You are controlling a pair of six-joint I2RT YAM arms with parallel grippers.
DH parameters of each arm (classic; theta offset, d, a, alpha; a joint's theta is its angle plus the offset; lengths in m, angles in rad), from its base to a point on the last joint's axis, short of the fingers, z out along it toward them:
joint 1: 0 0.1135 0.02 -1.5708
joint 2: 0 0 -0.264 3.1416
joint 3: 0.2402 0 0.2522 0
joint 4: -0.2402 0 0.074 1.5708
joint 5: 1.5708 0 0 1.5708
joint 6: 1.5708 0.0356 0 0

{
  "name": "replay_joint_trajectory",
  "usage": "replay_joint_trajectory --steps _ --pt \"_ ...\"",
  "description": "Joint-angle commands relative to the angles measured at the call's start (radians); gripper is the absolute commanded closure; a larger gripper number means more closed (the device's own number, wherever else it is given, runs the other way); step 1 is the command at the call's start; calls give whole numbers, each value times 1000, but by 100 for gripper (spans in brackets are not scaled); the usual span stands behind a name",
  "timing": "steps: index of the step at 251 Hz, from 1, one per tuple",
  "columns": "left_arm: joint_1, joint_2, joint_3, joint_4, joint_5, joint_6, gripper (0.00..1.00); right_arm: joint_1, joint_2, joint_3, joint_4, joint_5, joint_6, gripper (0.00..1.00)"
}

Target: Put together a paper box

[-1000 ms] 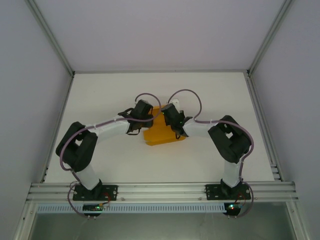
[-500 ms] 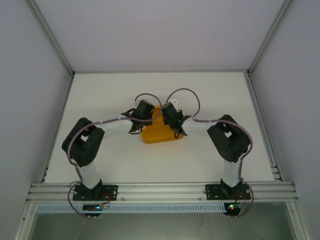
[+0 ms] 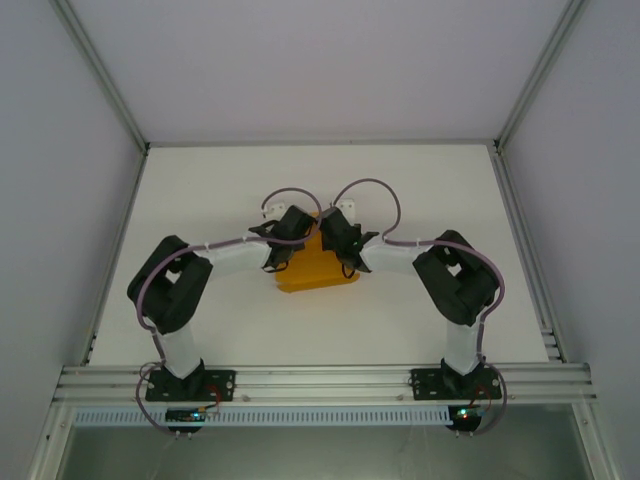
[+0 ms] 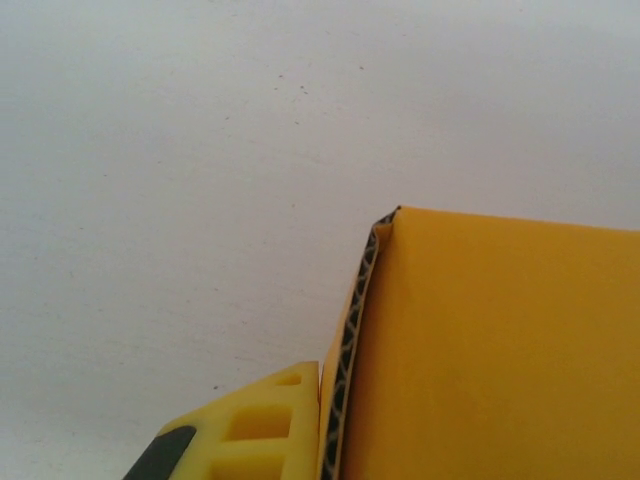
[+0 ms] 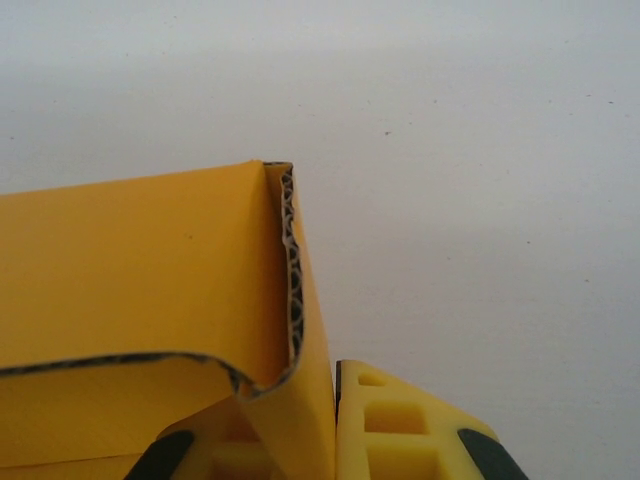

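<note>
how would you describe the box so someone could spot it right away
Start at the white table and go to its middle, where the two arms meet. The box sits there between the left gripper and the right gripper, each pinching one of its walls. Its orange-yellow corrugated card stands out against the white table and the black grippers.

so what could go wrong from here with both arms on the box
The left fingers and right fingers each pinch a thin wall of the paper box; pulling unevenly could tear or crease it. Beside the right fingers a card edge bows, so it might buckle instead of folding cleanly.
</note>
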Motion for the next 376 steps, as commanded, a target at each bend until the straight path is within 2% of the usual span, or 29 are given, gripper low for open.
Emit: replay_joint_trajectory --steps 1,32,58,78,99,140,167,225,244,260,320,376 --pt "69 40 -27 -218 -332 -101 100 -68 3 -63 -149 194 33 100" --pt "79 55 -23 -150 -246 8 100 -59 -6 -83 -85 169 -23 100" --pt "88 88 1 -159 -179 13 81 -47 -17 -101 -34 127 -71 100" --pt "97 74 -30 -69 -79 65 72 -46 -20 -109 -13 97 -100 100" --pt "97 30 -72 23 6 122 65 -44 -22 -118 6 73 -129 100" --pt "97 -66 -107 88 92 202 59 -34 -25 -121 32 59 -183 100" --pt "92 -112 -110 105 142 243 49 -24 -27 -119 41 55 -200 100" --pt "87 -205 -155 204 363 320 30 -15 -15 -93 35 29 -235 100" --pt "87 -244 -167 215 393 327 16 -16 -1 -71 4 15 -249 100" --pt "90 -281 -174 204 396 321 0 -18 16 -44 -32 26 -252 100" --pt "163 -406 -196 83 382 294 1 -28 80 53 -154 68 -324 100" --pt "245 -502 -284 88 355 265 1 -25 210 269 -456 326 -257 100"
